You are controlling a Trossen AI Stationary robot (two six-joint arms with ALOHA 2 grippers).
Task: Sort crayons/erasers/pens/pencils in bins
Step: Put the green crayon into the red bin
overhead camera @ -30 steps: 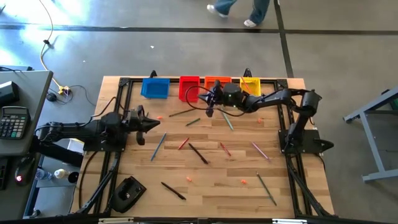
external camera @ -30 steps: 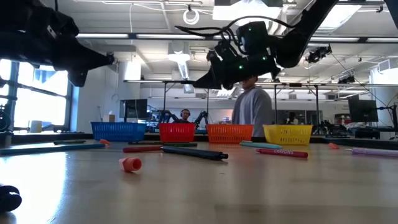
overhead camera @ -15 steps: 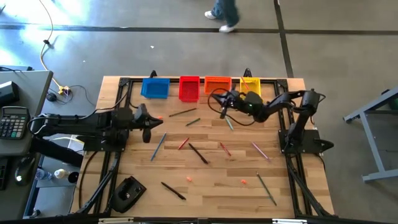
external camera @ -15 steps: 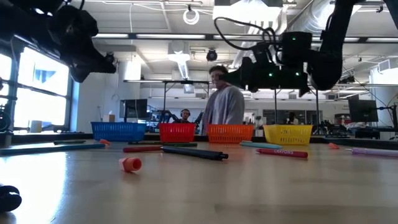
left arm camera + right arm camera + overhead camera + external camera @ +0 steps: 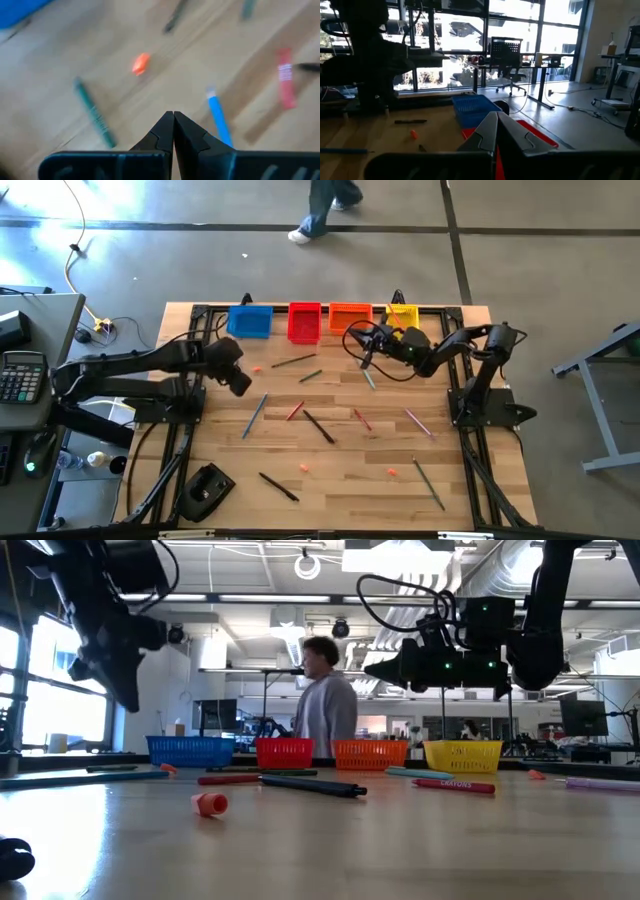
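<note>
Four bins stand in a row at the table's far edge: blue (image 5: 249, 321), red (image 5: 304, 321), orange (image 5: 349, 315), yellow (image 5: 402, 315). Several thin sticks lie scattered on the wood. Tiny orange erasers lie at the far left (image 5: 256, 368), at the near middle (image 5: 305, 468) and at the near right (image 5: 393, 472). My left gripper (image 5: 243, 385) is shut and empty, pointing down above an eraser (image 5: 141, 63), a green stick (image 5: 92, 112) and a blue stick (image 5: 218, 120). My right gripper (image 5: 365, 350) is shut and empty, held level above the table in front of the orange bin.
A black pen (image 5: 319, 426) and a red crayon (image 5: 295, 410) lie mid-table. A black device (image 5: 205, 490) sits at the near left corner. A black frame borders the table. A person (image 5: 325, 700) walks behind the table's far edge.
My left gripper has come down and tipped from level to pointing down, staying over the table's left part. My right gripper has drawn back from in front of the red bin toward the table's right and levelled out. The person behind has walked left.
</note>
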